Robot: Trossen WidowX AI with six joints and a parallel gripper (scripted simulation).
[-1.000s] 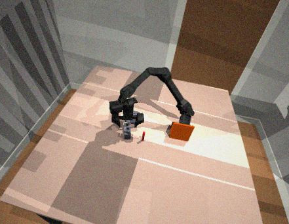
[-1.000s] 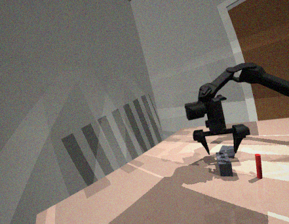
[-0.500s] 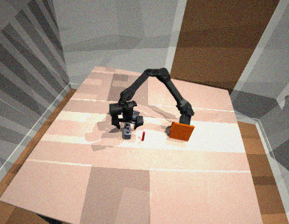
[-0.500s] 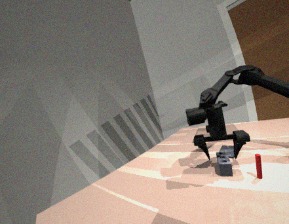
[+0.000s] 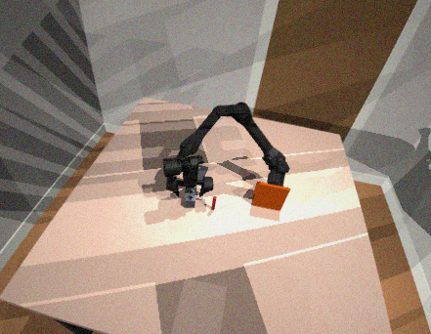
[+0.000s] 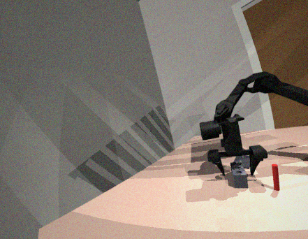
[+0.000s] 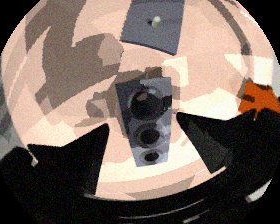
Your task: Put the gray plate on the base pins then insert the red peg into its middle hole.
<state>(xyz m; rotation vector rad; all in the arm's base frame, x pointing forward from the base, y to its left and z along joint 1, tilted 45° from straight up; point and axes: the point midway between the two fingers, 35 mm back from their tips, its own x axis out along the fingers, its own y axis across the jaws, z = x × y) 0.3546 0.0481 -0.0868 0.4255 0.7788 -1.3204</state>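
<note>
Black gripper [image 5: 190,195] [image 6: 238,175] [image 7: 143,120], tapered fingers spread, nothing held, around gray plate [image 5: 190,203] [image 6: 241,181] [image 7: 160,123], blocky, three round holes, wrist frame centre. Pre-grasp step; likely next: lower, close, lift to base [image 7: 141,35], flat slab, upper wrist frame. Smooth red peg [image 5: 214,203] [image 6: 275,177], cylinder, upright, right of exterior frame

You see a plate [image 5: 190,197] [image 6: 240,179] [image 7: 143,125] with a matt, stone-like gray finish and smooth, flat faces. Note the peg [image 5: 214,203] [image 6: 275,177]: smooth, plastic-looking. The arm [image 5: 256,131] [image 6: 235,96] reads as dull black plastic. You find the orange panel [image 5: 270,196] [image 7: 261,99] smooth and matt; the door [image 5: 329,59] [image 6: 281,59] looks like brown wood.
</note>
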